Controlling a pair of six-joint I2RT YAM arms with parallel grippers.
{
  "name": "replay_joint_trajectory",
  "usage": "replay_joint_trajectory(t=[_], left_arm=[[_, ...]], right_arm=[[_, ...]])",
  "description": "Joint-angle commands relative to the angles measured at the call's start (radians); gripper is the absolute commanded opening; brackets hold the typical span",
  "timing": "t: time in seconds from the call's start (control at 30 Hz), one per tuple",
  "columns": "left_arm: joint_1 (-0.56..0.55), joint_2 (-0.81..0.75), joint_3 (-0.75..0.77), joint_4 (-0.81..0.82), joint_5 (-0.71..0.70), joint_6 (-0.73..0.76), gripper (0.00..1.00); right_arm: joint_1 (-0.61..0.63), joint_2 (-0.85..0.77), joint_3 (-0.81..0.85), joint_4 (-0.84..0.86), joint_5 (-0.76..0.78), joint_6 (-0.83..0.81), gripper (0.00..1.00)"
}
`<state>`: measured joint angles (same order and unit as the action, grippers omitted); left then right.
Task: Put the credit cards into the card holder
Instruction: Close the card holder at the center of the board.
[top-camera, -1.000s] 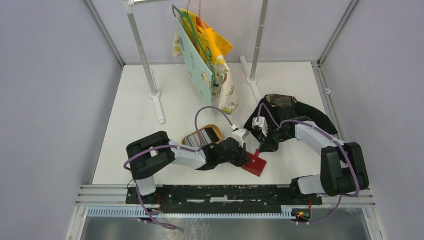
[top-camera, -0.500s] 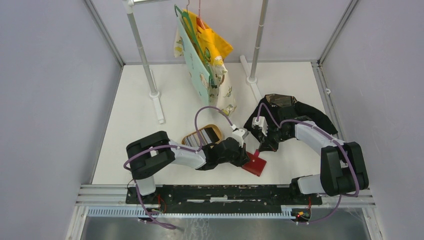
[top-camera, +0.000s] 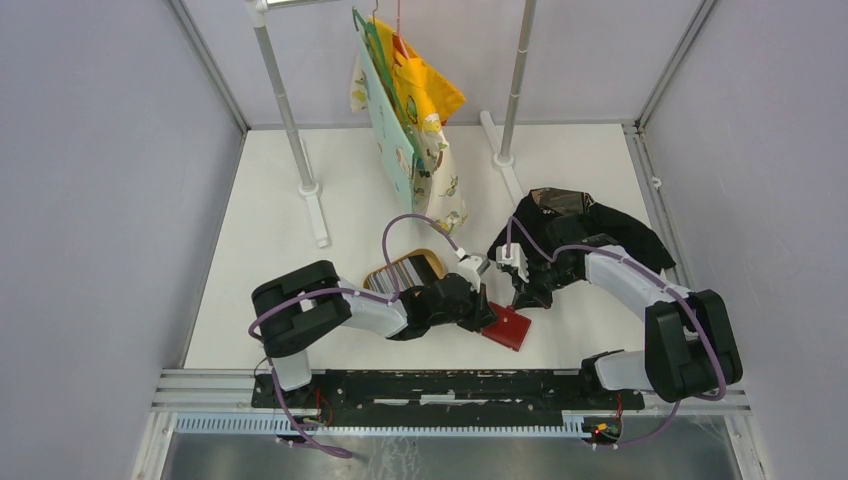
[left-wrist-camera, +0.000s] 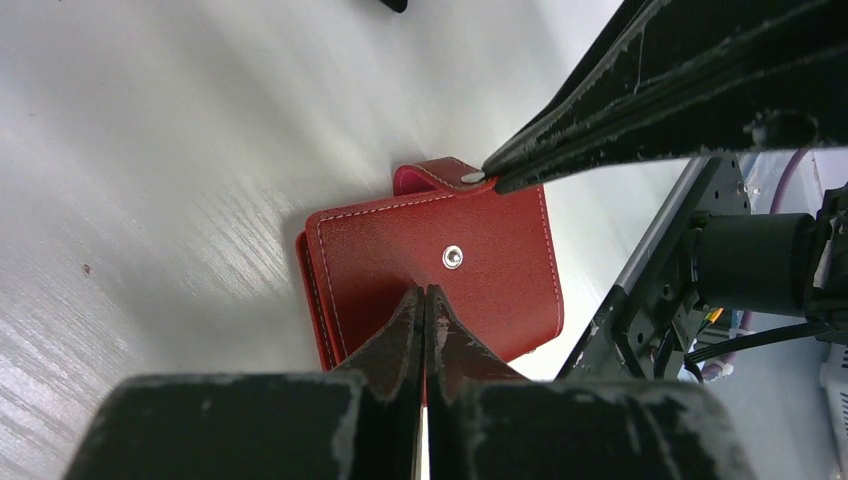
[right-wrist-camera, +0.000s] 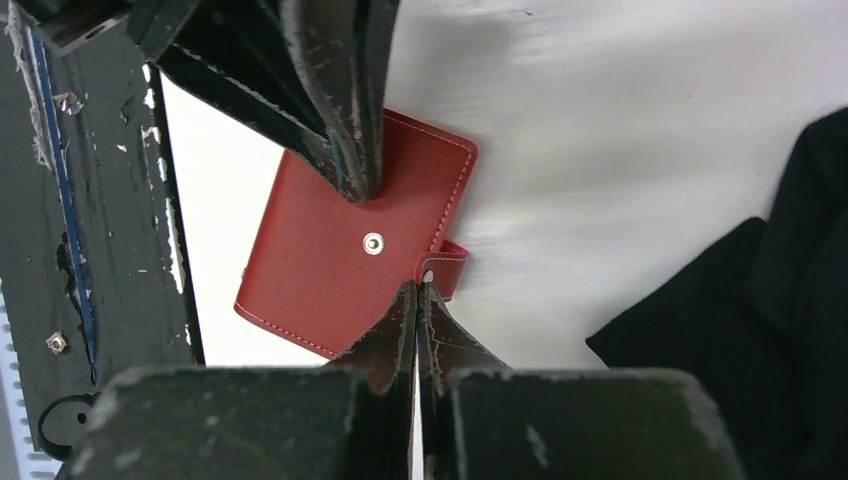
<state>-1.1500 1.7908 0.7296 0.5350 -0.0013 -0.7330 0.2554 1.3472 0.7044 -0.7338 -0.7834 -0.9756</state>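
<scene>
Our left fingers (left-wrist-camera: 395, 340), shut and empty, pin the card holder (left-wrist-camera: 500, 280); our right fingers (right-wrist-camera: 395, 330), shut, touch its snap tab (right-wrist-camera: 452, 268).

Left pincer (top-camera: 488, 313) covers part of the card holder (top-camera: 511, 329) (overhead).

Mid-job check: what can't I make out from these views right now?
- Inside the wallet: the shut cover hides it in all views.
- The cards in the tray: top view, too small to count; the left arm covers the near end.
- The strap: right wrist view, the right fingers hide whether they pinch or only touch it.
- Under the left fingers: left wrist view, their tips hide any contact.
</scene>
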Motion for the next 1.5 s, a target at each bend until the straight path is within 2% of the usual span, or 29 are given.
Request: replay_joint_trajectory(t=[0.0, 0.4, 0.7, 1.47], left_arm=[[0.006, 0.012, -0.015, 0.052, -0.003, -0.027, 0.02], [0.007, 0.009, -0.038, 0.114, 0.040, -0.038, 0.02], [0.006, 0.023, -0.047, 0.163, 0.067, -0.047, 0.02], [0.007, 0.010, -0.061, 0.157, 0.050, -0.048, 0.02]], right_arm=[[0.028, -0.014, -0.006, -0.024, -0.010, -0.049, 0.00], [0.099, -0.014, -0.033, -0.006, 0.045, -0.059, 0.00], [0.126, -0.027, -0.037, 0.014, 0.023, -0.040, 0.00], [0.176, -0.039, -0.048, 0.047, 0.069, -0.030, 0.00]])
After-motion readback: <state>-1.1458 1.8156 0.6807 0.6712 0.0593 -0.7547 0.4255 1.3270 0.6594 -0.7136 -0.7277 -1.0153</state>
